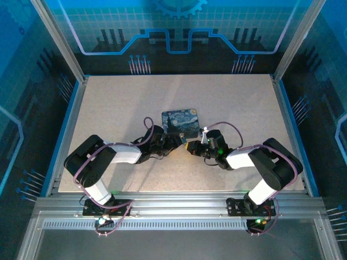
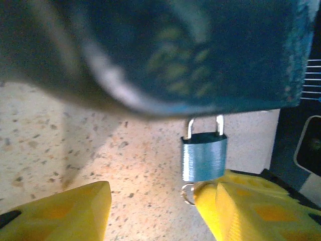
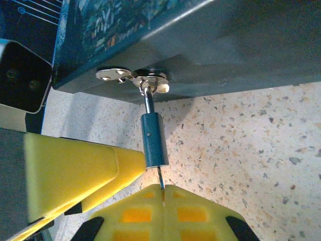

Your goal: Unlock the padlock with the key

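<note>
The small padlock (image 2: 203, 158), its body blue-grey in this light, hangs by its silvery shackle from the metal hasp (image 3: 133, 78) on the side of the blue swirl-painted tin (image 1: 180, 121). The thin grey key (image 3: 160, 176) sticks into the padlock's (image 3: 154, 139) underside. My right gripper (image 3: 163, 190) is shut on the key just below the lock. A small key ring (image 2: 186, 193) shows beside the lock's base. My left gripper (image 2: 153, 196) is open, with a wide gap between its yellow fingers (image 2: 60, 211). One left finger (image 3: 90, 165) touches the padlock's lower side.
The tin lies at mid-table on the speckled tabletop (image 1: 108, 108), and both wrists meet just in front of it. Its dark side wall (image 3: 241, 45) overhangs the lock. Metal frame rails (image 1: 173, 200) run along the near edge by the arm bases.
</note>
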### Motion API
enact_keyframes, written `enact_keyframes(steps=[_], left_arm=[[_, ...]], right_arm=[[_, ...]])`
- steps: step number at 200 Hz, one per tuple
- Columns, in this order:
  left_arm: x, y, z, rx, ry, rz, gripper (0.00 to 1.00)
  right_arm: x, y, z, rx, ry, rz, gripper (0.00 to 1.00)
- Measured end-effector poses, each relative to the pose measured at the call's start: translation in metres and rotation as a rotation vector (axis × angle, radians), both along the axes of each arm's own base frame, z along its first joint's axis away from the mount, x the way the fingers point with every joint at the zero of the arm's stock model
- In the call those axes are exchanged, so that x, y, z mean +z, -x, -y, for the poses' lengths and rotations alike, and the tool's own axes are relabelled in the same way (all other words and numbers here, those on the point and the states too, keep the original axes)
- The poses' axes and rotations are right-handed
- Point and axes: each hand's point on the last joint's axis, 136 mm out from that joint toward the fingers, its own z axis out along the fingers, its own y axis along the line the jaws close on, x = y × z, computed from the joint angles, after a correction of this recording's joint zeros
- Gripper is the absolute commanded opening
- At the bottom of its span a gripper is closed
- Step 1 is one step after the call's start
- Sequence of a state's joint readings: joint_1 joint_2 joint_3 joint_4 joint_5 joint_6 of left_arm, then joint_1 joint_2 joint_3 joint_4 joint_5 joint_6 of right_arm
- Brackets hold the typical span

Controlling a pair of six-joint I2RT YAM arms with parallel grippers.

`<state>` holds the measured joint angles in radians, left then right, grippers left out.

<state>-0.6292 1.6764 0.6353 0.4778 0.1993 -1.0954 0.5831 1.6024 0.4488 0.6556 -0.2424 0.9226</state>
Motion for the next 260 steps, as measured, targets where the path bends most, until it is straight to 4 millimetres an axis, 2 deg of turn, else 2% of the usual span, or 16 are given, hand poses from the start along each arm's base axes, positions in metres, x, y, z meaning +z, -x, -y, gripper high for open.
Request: enact_keyframes(steps=[30,75,121,151,184,212,239,260], left_arm=[[0.005,-0.007,0.005,0.022,0.045,0.011,0.59],[-0.002,-0.014,0.010,0.063,0.101,-0.011,0.59],[-0.001,-0.019,0.011,0.086,0.130,-0.013,0.51],[-0.003,-0.023,0.004,0.102,0.115,-0.009,0.50],[-0.010,-0.031,-0.015,0.130,0.074,-0.017,0.51],[-0.004,-0.037,-0.029,0.148,0.050,-0.003,0.54],[0.007,-0.036,-0.030,0.142,0.058,0.024,0.54],[0.002,-0.029,-0.030,0.137,0.055,0.013,0.54]], right_arm=[[-0.002,0.001,0.000,-0.011,-0.005,-0.028,0.00],[-0.003,0.002,0.000,-0.023,-0.012,-0.047,0.00],[-0.002,0.001,0.000,-0.027,-0.016,-0.052,0.00],[0.001,-0.003,-0.003,-0.027,-0.020,-0.047,0.00],[0.004,-0.010,-0.007,-0.027,-0.026,-0.039,0.00],[0.002,-0.012,-0.009,-0.029,-0.025,-0.044,0.00],[0.000,-0.012,-0.008,-0.029,-0.022,-0.049,0.00],[-0.002,-0.012,-0.009,-0.031,-0.024,-0.052,0.00]])
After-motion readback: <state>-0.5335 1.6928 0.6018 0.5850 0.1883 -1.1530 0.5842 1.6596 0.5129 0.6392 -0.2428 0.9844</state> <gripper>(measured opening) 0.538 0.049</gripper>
